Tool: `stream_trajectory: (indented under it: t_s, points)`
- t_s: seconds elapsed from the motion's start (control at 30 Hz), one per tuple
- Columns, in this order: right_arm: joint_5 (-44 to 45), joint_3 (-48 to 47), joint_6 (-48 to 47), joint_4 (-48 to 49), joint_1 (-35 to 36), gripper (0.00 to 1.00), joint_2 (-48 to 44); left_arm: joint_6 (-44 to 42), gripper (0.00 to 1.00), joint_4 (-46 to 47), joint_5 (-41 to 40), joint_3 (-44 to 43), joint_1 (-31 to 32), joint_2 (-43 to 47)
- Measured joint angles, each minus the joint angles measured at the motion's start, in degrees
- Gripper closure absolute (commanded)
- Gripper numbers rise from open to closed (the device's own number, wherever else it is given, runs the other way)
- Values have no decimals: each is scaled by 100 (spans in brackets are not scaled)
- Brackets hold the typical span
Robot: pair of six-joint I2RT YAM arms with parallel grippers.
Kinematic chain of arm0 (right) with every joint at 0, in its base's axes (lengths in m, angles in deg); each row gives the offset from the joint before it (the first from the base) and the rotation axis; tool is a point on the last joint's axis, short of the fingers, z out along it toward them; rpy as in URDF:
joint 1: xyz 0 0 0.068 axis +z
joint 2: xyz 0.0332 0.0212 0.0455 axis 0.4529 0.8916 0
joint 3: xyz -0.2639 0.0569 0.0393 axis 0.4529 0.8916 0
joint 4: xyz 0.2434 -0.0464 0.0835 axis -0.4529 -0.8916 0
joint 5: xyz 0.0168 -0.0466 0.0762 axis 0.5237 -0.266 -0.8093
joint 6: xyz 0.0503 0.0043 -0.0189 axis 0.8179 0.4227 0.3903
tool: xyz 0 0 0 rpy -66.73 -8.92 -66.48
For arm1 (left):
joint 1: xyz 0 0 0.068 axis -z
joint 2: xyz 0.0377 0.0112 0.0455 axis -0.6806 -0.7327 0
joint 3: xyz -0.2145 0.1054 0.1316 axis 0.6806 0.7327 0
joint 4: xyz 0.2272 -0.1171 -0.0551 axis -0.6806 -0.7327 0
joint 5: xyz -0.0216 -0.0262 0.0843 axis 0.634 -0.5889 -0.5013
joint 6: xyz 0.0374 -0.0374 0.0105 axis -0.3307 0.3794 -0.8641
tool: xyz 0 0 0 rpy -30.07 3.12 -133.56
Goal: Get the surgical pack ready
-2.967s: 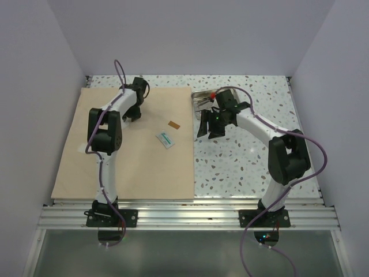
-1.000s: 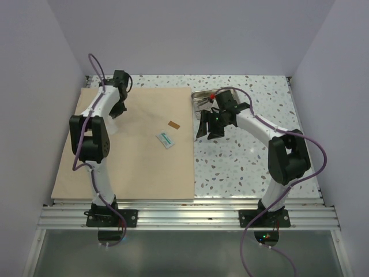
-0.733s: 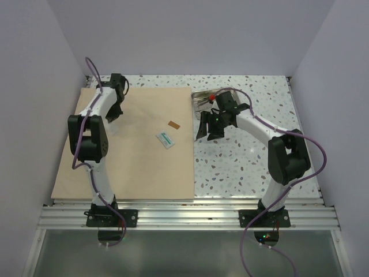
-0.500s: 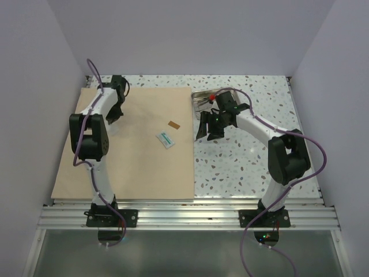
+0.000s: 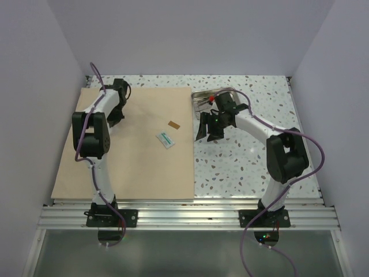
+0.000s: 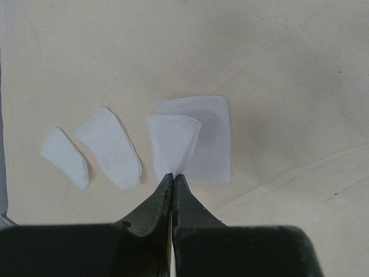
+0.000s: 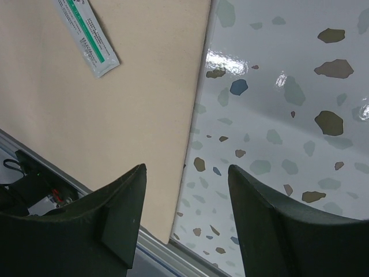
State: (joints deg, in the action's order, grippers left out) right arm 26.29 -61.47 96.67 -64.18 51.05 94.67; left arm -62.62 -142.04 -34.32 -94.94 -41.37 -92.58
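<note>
The tan wrap sheet (image 5: 138,161) lies flat on the left half of the table. The steel tray (image 5: 202,99) sits just off its far right corner, partly hidden by the right arm. My left gripper (image 5: 115,118) is at the sheet's far left. In the left wrist view this left gripper (image 6: 173,175) is shut, pinching the tip of a folded white gauze piece (image 6: 173,141). A flat gauze square (image 6: 212,138) lies under it on the sheet (image 6: 277,69). My right gripper (image 5: 207,130) hangs open and empty over the sheet's right edge (image 7: 199,115), as the right wrist view of it (image 7: 187,167) shows.
Two more white gauze pieces (image 6: 109,147) (image 6: 64,157) lie left of the held one. A green-and-white packet (image 5: 166,139) (image 7: 86,37) and a small brown packet (image 5: 173,124) rest mid-sheet. Speckled tabletop (image 5: 248,156) spreads to the right. Walls enclose three sides.
The left arm swung from the sheet's far middle to its far left, then settled slightly back toward the right. The right arm has hardly moved.
</note>
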Motion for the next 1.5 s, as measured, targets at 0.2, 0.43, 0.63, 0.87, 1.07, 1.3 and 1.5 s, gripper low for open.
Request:
stream_trajectory:
  t_s: [0.2, 0.43, 0.63, 0.87, 1.07, 1.3, 1.5]
  points:
    - [-4, 0, 0, 0, 0, 37, 92, -2, 100, 50, -7, 11, 0, 0]
    - [-20, 0, 0, 2, 0, 37, 155, -4, 100, 94, -46, 22, 11, 0]
    - [-22, 0, 0, 0, 0, 37, 166, -4, 100, 125, -46, 35, 31, -72]
    - [-26, 0, 0, 2, 0, 37, 195, -7, 99, 186, -39, 59, 50, -179]
    - [-46, -2, 0, 0, 0, 37, 258, -7, 99, 221, -37, 59, 50, -221]
    - [-63, -13, 0, 2, 0, 37, 258, -17, 91, 247, -37, 59, 55, -234]
    - [-107, -15, 0, 2, 0, 37, 258, -48, 68, 249, -22, 59, 76, -234]
